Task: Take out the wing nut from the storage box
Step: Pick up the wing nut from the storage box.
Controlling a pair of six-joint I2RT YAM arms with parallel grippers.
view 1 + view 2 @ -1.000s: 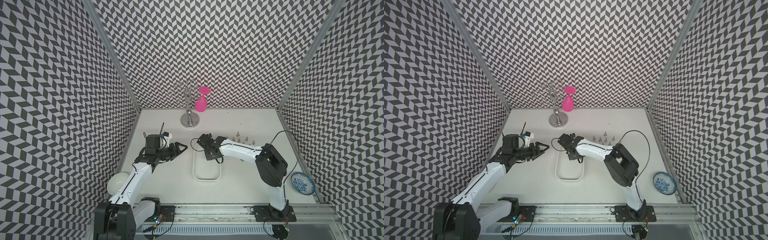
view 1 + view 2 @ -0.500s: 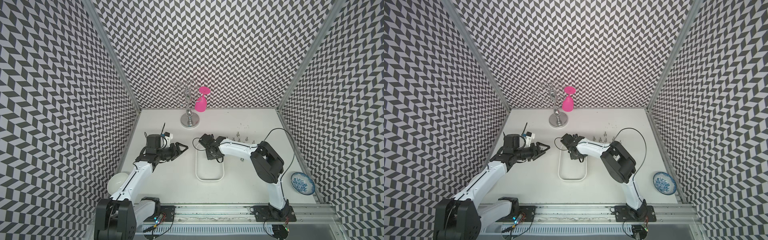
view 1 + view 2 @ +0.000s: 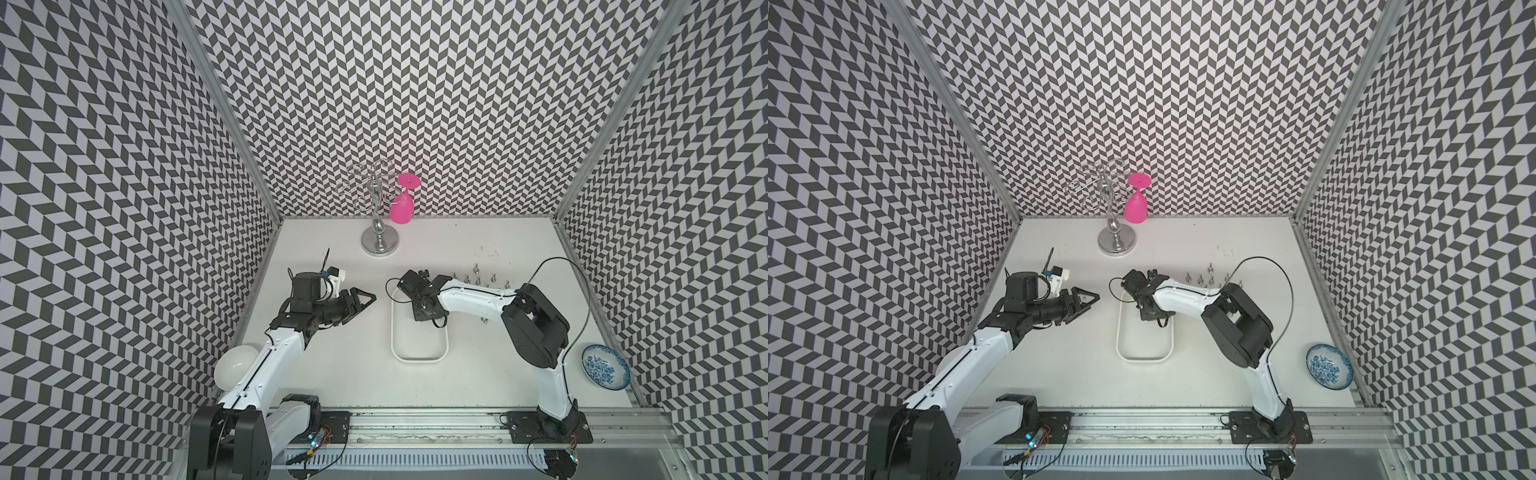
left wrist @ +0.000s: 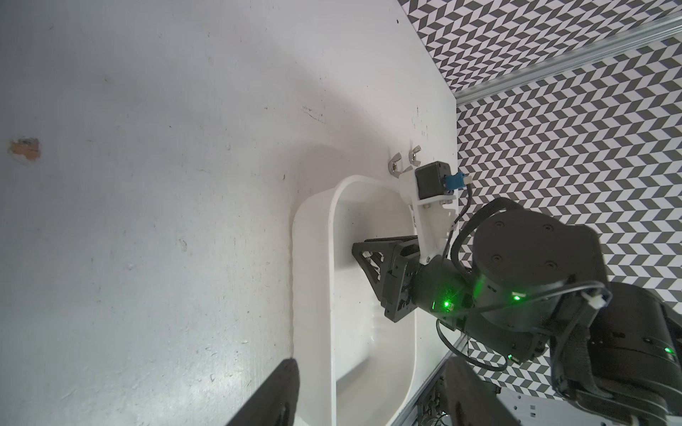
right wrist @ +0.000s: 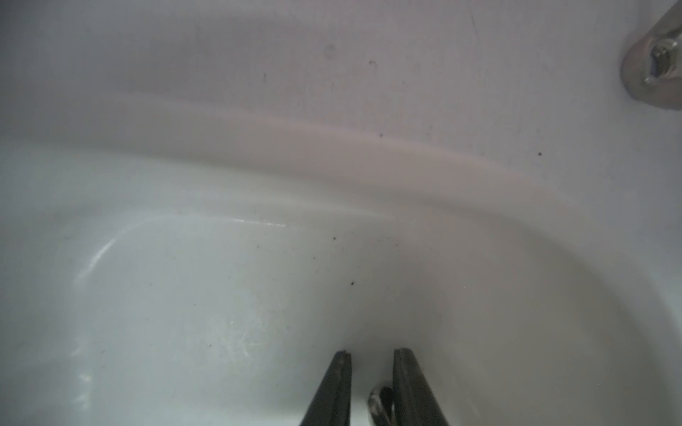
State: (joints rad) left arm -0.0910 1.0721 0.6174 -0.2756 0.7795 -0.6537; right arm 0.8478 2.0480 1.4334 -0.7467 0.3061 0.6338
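Note:
The storage box (image 3: 419, 360) (image 3: 1144, 360) is a shallow white tray in the middle of the table. My right gripper (image 3: 422, 309) (image 3: 1148, 311) reaches down into its far end. In the right wrist view its fingers (image 5: 371, 354) stand on the box floor (image 5: 184, 295), nearly closed. A small metal wing nut (image 5: 380, 405) sits between them. It touches one finger and a thin slit remains at the other. My left gripper (image 3: 365, 297) (image 4: 369, 372) hovers open and empty, just left of the box rim (image 4: 313, 295).
Several more wing nuts (image 3: 478, 276) (image 4: 404, 162) stand on the table right of the box's far end, one near the rim (image 5: 657, 62). A chrome stand (image 3: 379, 241) with a pink glass (image 3: 401, 205) is at the back. A white bowl (image 3: 235, 365) is front left and a blue-patterned bowl (image 3: 604, 365) front right.
My right gripper's fingers have narrowed around the wing nut inside the box, and that arm's elbow has shifted a little. The left arm has stayed still.

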